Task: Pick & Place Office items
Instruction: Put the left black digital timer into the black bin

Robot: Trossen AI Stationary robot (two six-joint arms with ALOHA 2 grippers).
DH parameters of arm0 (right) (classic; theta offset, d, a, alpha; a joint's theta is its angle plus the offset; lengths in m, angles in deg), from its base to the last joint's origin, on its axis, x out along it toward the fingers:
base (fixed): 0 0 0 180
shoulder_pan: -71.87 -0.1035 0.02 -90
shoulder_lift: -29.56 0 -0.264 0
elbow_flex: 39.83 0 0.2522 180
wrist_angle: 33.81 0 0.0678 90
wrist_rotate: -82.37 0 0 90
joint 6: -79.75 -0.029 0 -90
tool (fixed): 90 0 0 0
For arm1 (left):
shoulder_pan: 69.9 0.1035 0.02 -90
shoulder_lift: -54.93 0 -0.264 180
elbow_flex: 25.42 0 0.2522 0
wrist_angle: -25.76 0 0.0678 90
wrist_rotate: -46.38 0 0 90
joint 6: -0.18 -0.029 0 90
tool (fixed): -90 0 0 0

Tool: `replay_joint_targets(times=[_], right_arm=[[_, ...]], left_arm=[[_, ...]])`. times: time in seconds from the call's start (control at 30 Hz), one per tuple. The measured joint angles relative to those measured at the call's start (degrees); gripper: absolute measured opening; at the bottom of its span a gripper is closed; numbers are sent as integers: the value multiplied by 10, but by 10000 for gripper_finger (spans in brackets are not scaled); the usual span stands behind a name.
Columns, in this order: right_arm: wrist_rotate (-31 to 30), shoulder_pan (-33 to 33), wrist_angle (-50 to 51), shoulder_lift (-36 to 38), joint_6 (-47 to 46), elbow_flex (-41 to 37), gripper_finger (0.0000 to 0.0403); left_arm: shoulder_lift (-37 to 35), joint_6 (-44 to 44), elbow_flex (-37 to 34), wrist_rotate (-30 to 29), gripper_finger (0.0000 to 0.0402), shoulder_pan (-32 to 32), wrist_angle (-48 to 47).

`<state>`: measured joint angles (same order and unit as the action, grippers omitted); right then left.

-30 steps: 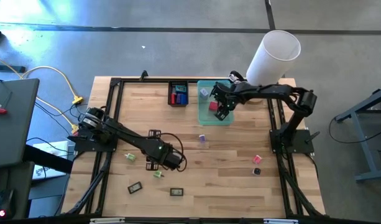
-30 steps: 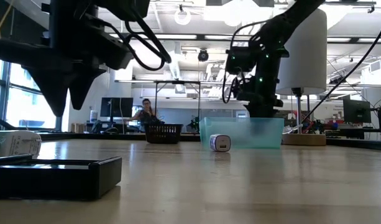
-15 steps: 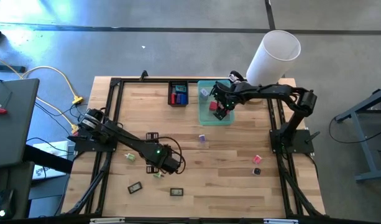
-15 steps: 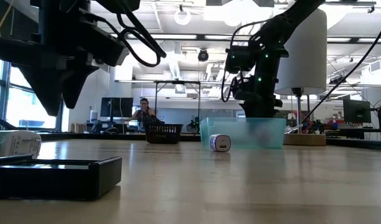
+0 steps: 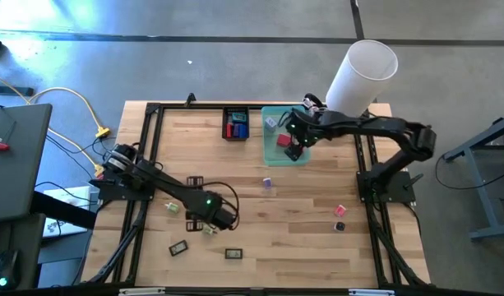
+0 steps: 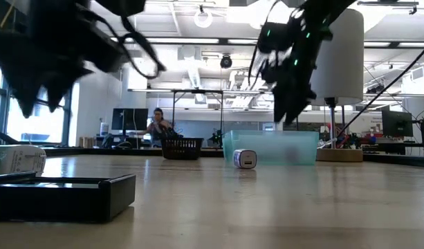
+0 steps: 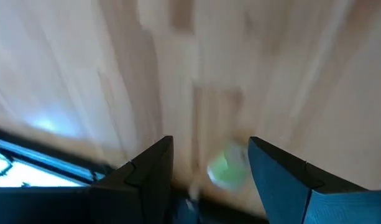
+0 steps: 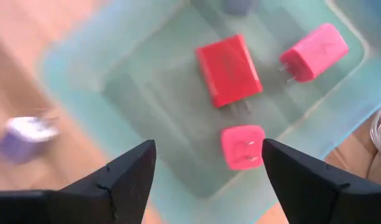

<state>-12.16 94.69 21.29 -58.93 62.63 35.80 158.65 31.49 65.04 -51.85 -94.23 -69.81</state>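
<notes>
Near the front of the wooden surface [image 5: 301,222]: left end effector [image 7: 206,168] half open, empty, low over a green piece [image 7: 227,169] between its fingers. Farther back: right end effector [image 8: 206,165] open, holding nothing, above the teal tray [image 8: 84,68]; red plug [image 8: 230,70] and two pink plugs [image 8: 243,146] lying inside.

Left pincer [image 5: 209,220] low, pointing down, fingers apart and empty, right pincer [image 5: 294,146] raised, fingers spread, nothing held

no readable text, labels, brands or numbers anywhere
</notes>
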Motion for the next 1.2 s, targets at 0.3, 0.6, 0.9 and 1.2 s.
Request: replay_joint_targets(times=[0.3, 0.6, 0.9, 1.2], right_arm=[[-1, -124, 18, 109, -73, 0, 283], [-47, -271, 5, 113, -143, 0, 283], [-152, -399, -36, 112, -268, 0, 283], [-243, -507, -73, 112, -398, 0, 283]], left_arm=[[-32, 52, 0, 6, 197, -55, -19], [-32, 110, 0, 5, 197, -118, 21], [-32, 249, 0, 81, 197, -154, 68], [-32, 350, 0, 80, 197, -195, 129]])
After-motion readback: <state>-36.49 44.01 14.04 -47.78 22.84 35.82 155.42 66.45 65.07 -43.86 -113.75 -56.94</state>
